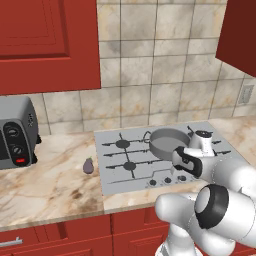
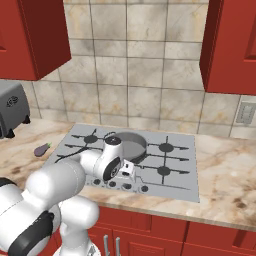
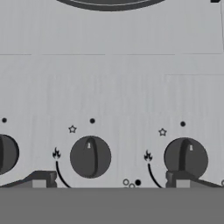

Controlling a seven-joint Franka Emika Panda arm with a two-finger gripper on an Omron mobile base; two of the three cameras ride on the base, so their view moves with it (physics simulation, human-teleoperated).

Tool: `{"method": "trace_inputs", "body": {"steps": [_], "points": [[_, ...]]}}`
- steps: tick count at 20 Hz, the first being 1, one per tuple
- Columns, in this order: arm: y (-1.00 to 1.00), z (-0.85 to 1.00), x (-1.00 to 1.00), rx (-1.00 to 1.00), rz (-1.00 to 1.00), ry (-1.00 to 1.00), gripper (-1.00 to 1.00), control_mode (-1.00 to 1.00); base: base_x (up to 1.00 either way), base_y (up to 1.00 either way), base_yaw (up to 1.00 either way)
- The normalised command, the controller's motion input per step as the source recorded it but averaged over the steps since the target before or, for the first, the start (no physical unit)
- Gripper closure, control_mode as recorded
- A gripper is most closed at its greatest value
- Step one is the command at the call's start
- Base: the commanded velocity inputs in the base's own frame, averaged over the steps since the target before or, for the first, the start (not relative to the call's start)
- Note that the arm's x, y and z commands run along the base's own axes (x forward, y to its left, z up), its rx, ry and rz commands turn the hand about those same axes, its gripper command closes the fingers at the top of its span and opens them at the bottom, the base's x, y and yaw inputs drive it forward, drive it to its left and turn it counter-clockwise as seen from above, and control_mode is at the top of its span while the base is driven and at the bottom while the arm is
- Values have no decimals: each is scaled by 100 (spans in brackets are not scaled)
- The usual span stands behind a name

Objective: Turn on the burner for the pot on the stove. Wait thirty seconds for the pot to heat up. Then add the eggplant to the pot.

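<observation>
The stove [image 1: 120, 160] is a light-grey cooktop with black grates. The grey pot [image 1: 167, 142] sits on its centre burner, partly behind my hand in the right base view [image 2: 135, 144]. The small purple eggplant [image 1: 89, 166] lies on the counter left of the stove, also in the right base view [image 2: 42, 149]. My gripper [image 3: 110, 181] hangs open just above the front knob row [image 1: 168, 180]. In the hand view one dark knob [image 3: 90, 156] lies between the fingertips [image 3: 39, 179], and another knob [image 3: 186, 157] is by the right tip. Nothing is held.
A grey toaster oven [image 1: 15, 132] stands at the counter's left end. Red cabinets hang overhead and a tiled wall is behind. A wall outlet [image 2: 245, 112] is at the right. Marble counter [image 1: 50, 185] runs both sides of the stove.
</observation>
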Motion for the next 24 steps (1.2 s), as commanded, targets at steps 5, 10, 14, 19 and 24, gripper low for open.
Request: {"method": "trace_inputs", "body": {"steps": [5, 10, 14, 19, 24], "points": [[4, 0, 0, 0, 0, 0, -100, -100, 0, 0, 0], [17, -3, 0, 0, 0, 0, -100, -100, 0, 0, 0], [13, -5, 0, 0, 0, 0, -100, -100, 0, 0, 0], [0, 0, 0, 0, 0, 0, -100, -100, 0, 0, 0], [0, -12, 0, 0, 0, 0, -100, -100, 0, 0, 0]]}}
